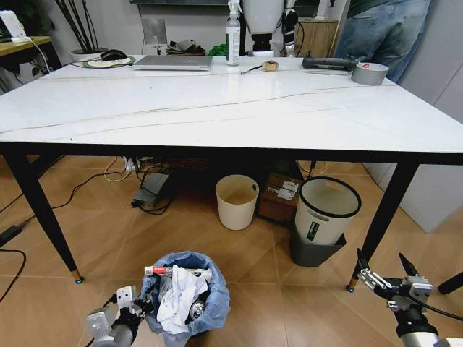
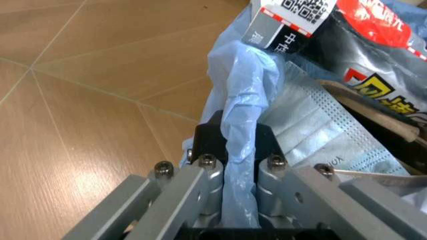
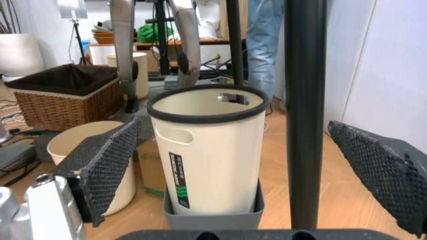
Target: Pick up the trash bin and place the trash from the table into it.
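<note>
The trash bin, lined with a crinkled light-blue bag, is low by the wood floor in front of the table. Trash fills it: crumpled white paper and a red-and-white pack. My left gripper sits at the bin's left rim. In the left wrist view this gripper is shut on a fold of the blue bag, beside a face mask and a grey-red wrapper. My right gripper hangs open and holds nothing near the table's right front leg.
Under the table stand a cream bucket and a white bin with a black rim. Cables and a power brick lie on the floor. A laptop, a spray bottle and a tape roll are on the tabletop.
</note>
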You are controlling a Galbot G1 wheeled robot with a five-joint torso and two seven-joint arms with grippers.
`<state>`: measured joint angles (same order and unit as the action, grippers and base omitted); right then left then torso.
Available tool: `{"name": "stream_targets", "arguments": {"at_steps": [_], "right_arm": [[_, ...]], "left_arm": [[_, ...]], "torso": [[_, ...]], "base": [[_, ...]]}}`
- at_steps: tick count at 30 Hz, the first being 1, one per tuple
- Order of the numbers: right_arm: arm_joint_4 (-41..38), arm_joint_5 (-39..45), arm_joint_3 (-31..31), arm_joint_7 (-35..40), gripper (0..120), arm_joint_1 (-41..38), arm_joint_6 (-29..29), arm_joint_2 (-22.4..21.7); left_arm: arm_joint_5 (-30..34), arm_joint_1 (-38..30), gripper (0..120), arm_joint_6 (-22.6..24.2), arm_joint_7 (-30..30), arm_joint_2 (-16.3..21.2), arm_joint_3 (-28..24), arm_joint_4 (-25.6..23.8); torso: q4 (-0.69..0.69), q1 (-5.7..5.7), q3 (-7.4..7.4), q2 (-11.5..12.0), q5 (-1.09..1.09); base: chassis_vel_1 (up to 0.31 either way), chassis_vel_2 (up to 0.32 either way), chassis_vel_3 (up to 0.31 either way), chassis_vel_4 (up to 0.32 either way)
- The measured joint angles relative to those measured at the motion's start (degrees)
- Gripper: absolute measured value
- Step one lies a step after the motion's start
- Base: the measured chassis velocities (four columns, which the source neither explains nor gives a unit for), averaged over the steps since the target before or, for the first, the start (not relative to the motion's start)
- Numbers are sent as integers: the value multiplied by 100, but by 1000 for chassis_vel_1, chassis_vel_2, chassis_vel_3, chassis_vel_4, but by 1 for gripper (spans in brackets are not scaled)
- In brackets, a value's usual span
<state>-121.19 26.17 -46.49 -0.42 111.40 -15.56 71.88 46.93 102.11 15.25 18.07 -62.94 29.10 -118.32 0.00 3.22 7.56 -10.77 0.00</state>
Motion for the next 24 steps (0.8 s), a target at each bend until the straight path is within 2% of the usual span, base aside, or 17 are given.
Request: {"name": "stream_targets", "arguments": {"at_steps": [24], "right_arm": [[0, 0, 0, 0, 100, 0, 0, 0]], "left_arm": [[-43, -25, 2, -21, -5, -15, -11, 41]], "torso": [[0, -88, -461, 549, 0]], "base": [[0, 0, 0, 0]]}}
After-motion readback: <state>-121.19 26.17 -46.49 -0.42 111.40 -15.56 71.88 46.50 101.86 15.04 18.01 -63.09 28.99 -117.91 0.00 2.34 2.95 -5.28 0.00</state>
